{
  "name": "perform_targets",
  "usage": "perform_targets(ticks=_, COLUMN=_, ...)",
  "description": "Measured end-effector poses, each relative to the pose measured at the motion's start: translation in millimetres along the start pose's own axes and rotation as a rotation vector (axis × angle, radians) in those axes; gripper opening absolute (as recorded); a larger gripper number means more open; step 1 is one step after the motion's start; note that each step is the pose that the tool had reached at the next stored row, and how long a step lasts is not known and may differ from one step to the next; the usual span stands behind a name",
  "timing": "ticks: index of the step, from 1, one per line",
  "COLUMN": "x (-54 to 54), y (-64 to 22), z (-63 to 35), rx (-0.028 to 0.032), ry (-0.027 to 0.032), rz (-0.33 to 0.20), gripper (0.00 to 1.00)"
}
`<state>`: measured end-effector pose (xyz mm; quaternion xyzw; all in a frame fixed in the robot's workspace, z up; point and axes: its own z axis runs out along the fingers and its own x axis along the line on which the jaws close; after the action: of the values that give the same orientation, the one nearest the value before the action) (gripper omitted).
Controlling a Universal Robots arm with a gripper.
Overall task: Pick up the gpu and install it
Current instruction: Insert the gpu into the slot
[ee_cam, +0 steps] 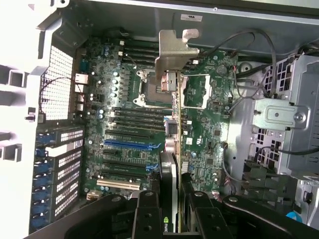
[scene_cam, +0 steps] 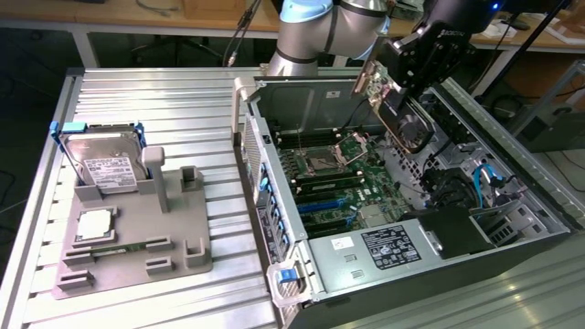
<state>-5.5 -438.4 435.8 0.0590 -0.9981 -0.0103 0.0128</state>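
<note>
The gpu [scene_cam: 409,127] hangs on edge above the open computer case [scene_cam: 512,171], its dark cooler and fan facing the exterior view's front left. My gripper [scene_cam: 403,88] is shut on the card's upper edge. In the wrist view the gpu [ee_cam: 173,149] appears edge-on between my black fingers [ee_cam: 148,215], and its silver end bracket [ee_cam: 174,50] points away from the camera. The card is held over the motherboard [ee_cam: 124,114], above the CPU socket area, clear of the slots. A blue expansion slot [ee_cam: 127,145] lies beside the card's line.
A grey fixture [scene_cam: 183,257] on the slatted table holds a silver hard drive [scene_cam: 105,161], a processor chip [scene_cam: 94,225] and a memory stick [scene_cam: 119,248]. Inside the case are a power supply [scene_cam: 384,250], a drive cage [ee_cam: 279,119] and loose cables [scene_cam: 484,181].
</note>
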Motion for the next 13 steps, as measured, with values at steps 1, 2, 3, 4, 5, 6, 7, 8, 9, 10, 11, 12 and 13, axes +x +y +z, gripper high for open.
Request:
perform_targets(ticks=1, x=0.0, y=0.0, z=0.0, rx=0.0001, ry=0.0001, rz=-0.004, gripper=0.27)
perform_targets(ticks=2, x=0.0, y=0.0, z=0.0, rx=0.0001, ry=0.0002, rz=-0.007, gripper=0.27)
perform_targets(ticks=3, x=0.0, y=0.0, z=0.0, rx=0.0002, ry=0.0002, rz=-0.010, gripper=0.27)
perform_targets(ticks=4, x=0.0, y=0.0, z=0.0, rx=0.0003, ry=0.0003, rz=-0.012, gripper=0.27)
perform_targets(ticks=5, x=0.0, y=0.0, z=0.0, rx=0.0003, ry=0.0003, rz=-0.016, gripper=0.27)
perform_targets(ticks=6, x=0.0, y=0.0, z=0.0, rx=0.0004, ry=0.0004, rz=-0.019, gripper=0.27)
perform_targets(ticks=7, x=0.0, y=0.0, z=0.0, rx=0.0005, ry=0.0005, rz=-0.021, gripper=0.27)
perform_targets(ticks=8, x=0.0, y=0.0, z=0.0, rx=0.0005, ry=0.0006, rz=-0.024, gripper=0.27)
perform_targets(ticks=9, x=0.0, y=0.0, z=0.0, rx=0.0006, ry=0.0006, rz=-0.026, gripper=0.27)
perform_targets(ticks=10, x=0.0, y=0.0, z=0.0, rx=0.0006, ry=0.0007, rz=-0.029, gripper=0.27)
perform_targets(ticks=11, x=0.0, y=0.0, z=0.0, rx=0.0007, ry=0.0007, rz=-0.031, gripper=0.27)
perform_targets(ticks=12, x=0.0, y=0.0, z=0.0, rx=0.0008, ry=0.0007, rz=-0.034, gripper=0.27)
perform_targets(ticks=13, x=0.0, y=0.0, z=0.0, rx=0.0009, ry=0.0009, rz=-0.036, gripper=0.27)
